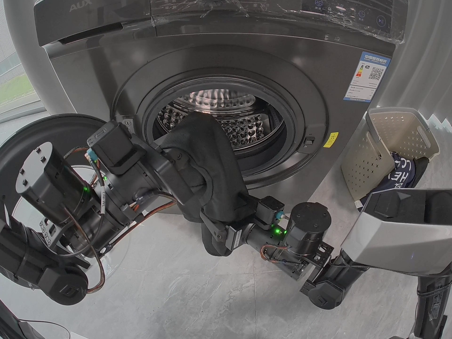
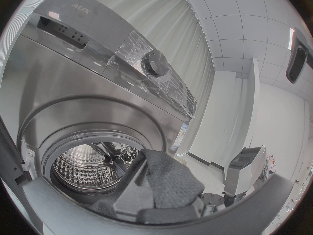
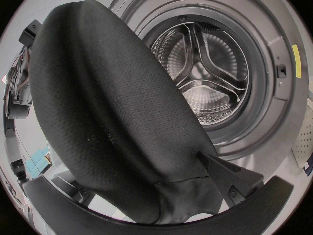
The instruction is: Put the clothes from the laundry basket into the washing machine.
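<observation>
Dark garment point(image 2: 176, 180) drapes the gripper point(image 2: 153, 193), perhaps clamped, facing open drum point(image 2: 86, 168).

Both arms are chunky matte-black builds made of fat cylindrical joints. The left arm point(image 1: 70, 198) has a round end cap point(image 1: 35, 165) with small screw holes and a brown braided cable point(image 1: 141, 220) looping below that cap. The right arm point(image 1: 292, 241) has a tiny green light point(image 1: 278, 231).

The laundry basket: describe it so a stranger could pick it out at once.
Start at the big grey washing machine. On the floor by its front corner, on the robot's right, stands the laundry basket. It is the one cream plastic tub with perforated walls, holding a dark blue garment with white print.
</observation>
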You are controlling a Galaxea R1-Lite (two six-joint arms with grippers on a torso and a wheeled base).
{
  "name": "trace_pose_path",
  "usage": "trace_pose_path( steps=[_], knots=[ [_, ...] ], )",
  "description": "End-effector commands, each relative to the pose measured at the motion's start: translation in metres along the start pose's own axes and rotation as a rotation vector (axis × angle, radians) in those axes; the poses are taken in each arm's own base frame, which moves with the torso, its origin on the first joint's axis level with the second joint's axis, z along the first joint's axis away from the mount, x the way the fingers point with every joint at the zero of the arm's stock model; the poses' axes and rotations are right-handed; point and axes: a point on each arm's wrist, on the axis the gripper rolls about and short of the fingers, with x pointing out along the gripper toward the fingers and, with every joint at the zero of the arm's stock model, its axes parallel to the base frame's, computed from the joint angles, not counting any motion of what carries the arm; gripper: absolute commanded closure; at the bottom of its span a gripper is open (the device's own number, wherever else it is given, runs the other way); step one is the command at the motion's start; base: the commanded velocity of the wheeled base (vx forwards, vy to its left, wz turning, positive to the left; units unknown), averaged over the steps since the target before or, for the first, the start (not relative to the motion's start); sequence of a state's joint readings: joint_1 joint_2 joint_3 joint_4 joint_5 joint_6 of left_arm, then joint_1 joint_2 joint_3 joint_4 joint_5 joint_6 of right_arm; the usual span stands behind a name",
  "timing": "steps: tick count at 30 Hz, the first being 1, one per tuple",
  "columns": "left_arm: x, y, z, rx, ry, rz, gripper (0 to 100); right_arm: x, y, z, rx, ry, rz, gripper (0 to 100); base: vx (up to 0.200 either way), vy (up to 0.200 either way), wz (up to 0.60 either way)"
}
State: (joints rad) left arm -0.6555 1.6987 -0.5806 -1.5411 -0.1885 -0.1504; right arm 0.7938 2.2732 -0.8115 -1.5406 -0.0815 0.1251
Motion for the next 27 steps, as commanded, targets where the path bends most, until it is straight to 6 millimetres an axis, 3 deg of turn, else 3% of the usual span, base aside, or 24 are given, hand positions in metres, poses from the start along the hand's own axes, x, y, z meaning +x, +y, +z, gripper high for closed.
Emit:
trace_pose_path(
  steps=[1,7,9,12,18,19,27],
  knots=[
    [-0.001,-0.005,0.006,-0.003,-0.019,-0.012,100,0.012,0.000,-0.008,-0.005,-0.010,0.002,0,0.000,0.000,0.00],
    [-0.001,-0.006,0.010,-0.002,-0.031,-0.015,100,0.024,-0.005,-0.021,-0.019,-0.012,-0.002,0,0.000,0.000,0.00],
    [0.000,-0.010,0.009,-0.010,-0.029,-0.027,100,0.040,-0.014,-0.021,-0.018,-0.060,-0.020,0,0.000,0.000,0.00],
    [0.000,-0.010,0.009,-0.010,-0.031,-0.028,100,0.050,-0.015,-0.019,-0.015,-0.096,-0.018,0,0.000,0.000,0.00],
    [0.000,-0.008,0.009,-0.008,-0.031,-0.022,100,0.053,-0.014,-0.017,-0.011,-0.114,-0.016,0,0.000,0.000,0.00],
    [0.000,-0.008,0.009,-0.008,-0.031,-0.021,100,0.053,-0.014,-0.016,-0.009,-0.116,-0.016,100,0.000,0.000,0.00],
    [-0.002,0.009,0.005,0.012,-0.011,0.039,100,0.043,-0.015,-0.007,-0.002,-0.109,-0.024,100,0.000,0.000,0.00]
  ],
)
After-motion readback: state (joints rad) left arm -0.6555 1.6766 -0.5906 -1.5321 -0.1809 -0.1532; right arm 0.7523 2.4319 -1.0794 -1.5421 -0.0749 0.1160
